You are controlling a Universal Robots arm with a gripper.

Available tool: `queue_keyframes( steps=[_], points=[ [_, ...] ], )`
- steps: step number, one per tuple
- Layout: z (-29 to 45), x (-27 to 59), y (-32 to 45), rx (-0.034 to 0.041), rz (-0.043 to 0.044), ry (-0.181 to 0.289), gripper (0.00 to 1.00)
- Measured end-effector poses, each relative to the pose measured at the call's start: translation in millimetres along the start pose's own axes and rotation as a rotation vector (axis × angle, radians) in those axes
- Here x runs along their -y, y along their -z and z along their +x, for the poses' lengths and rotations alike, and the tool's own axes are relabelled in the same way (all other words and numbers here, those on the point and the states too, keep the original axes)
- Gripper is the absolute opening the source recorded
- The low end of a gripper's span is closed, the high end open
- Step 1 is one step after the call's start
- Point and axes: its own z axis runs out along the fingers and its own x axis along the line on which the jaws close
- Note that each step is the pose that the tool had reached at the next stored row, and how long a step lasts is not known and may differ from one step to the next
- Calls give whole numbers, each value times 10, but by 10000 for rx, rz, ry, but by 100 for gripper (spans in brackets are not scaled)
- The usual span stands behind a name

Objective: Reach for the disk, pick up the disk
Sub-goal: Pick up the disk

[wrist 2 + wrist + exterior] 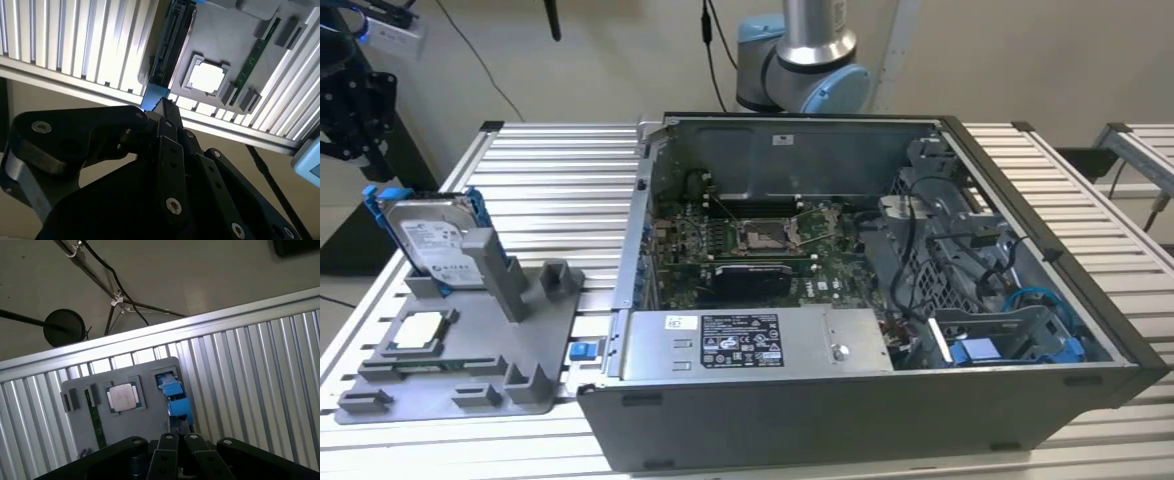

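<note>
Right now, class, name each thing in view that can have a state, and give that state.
disk, standing on edge in the grey holder, not gripped.
square chip, lying flat in its recess.
computer case, side panel off, inside exposed.
gripper, pointed at the disk, not holding it.

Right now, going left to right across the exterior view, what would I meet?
Silver-grey rectangular disk in a bright blue frame → small blue tab → silver metal power supply box with a printed label → bare blue plastic bracket.
</note>
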Motion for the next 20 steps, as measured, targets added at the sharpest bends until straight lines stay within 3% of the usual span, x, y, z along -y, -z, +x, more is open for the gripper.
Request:
queue_keyframes(
  steps=[3,4,14,20],
  points=[
    [0,0,0,-1,0,0,0],
    [0,0,0,-1,0,0,100],
    [-14,-4,-2,-3,0,48,100],
    [-78,-21,-74,15,101,515,100]
  ],
)
